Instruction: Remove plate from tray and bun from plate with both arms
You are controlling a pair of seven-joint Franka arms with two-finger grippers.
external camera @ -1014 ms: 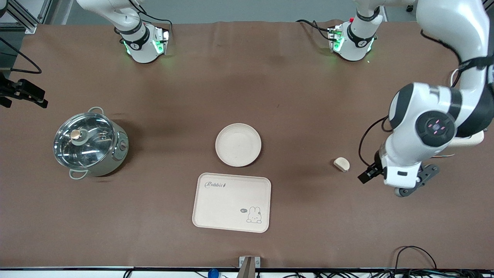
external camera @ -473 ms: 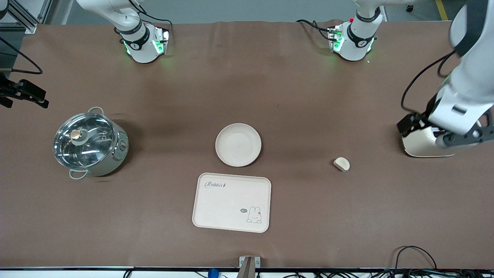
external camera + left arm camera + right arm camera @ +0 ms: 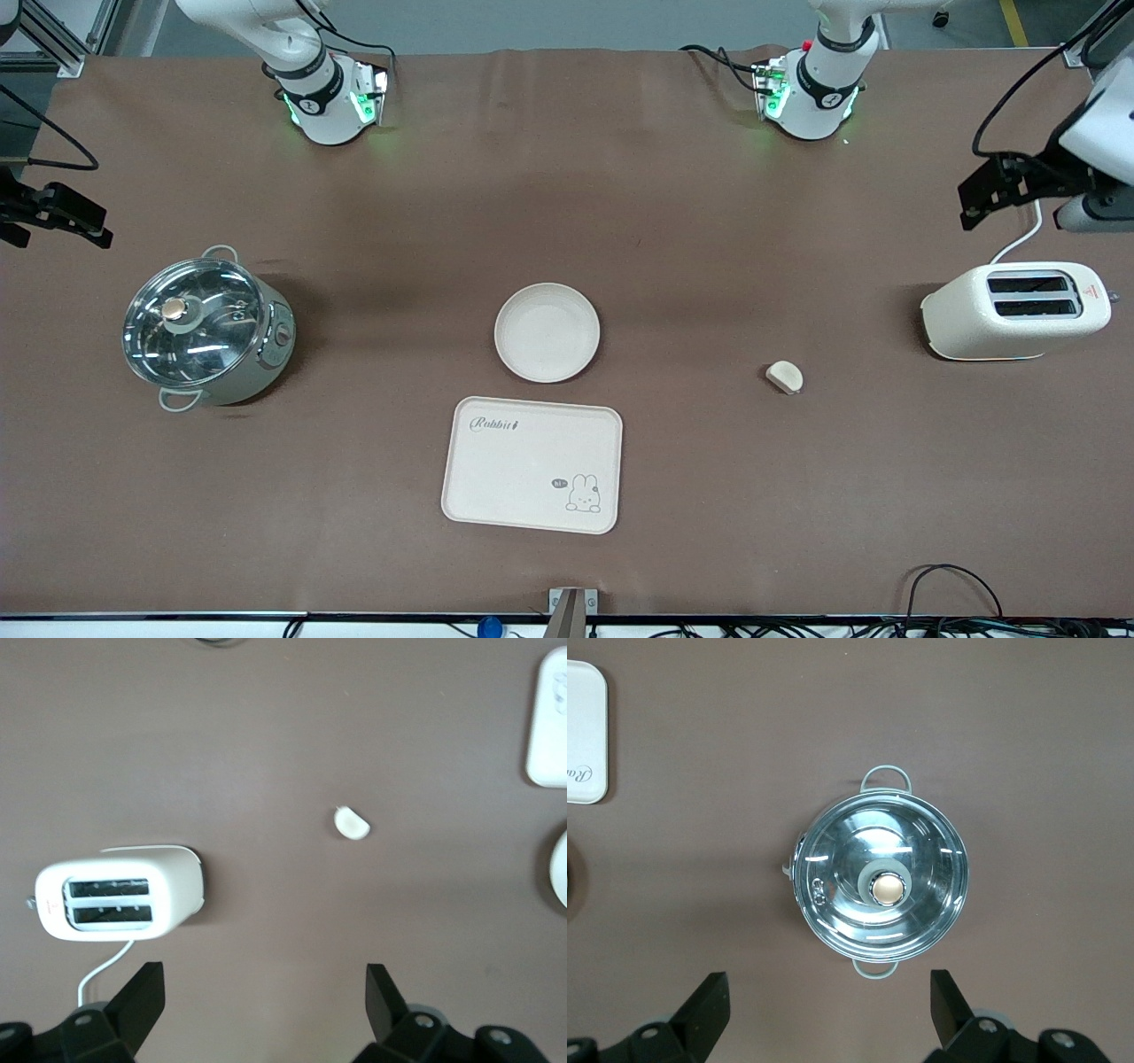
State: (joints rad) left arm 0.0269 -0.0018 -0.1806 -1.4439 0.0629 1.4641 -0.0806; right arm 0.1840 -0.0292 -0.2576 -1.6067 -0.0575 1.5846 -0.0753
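Plate (image 3: pixel 547 332), judged light, stiff and best taken by its rim, was seen off the tray (image 3: pixel 532 464); bun (image 3: pixel 785 377), likely soft, lay apart. Left gripper (image 3: pixel 264 1003) and right gripper (image 3: pixel 829 1005) were held wide apart, empty.

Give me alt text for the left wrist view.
Seen from above, the left claw hangs open over bare brown table, holding nothing. Below lie a cream toaster and the small bun, with the tray and the plate at the frame's edge.

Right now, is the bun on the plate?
No, the bun lies on the bare table toward the left arm's end, well apart from the empty plate.
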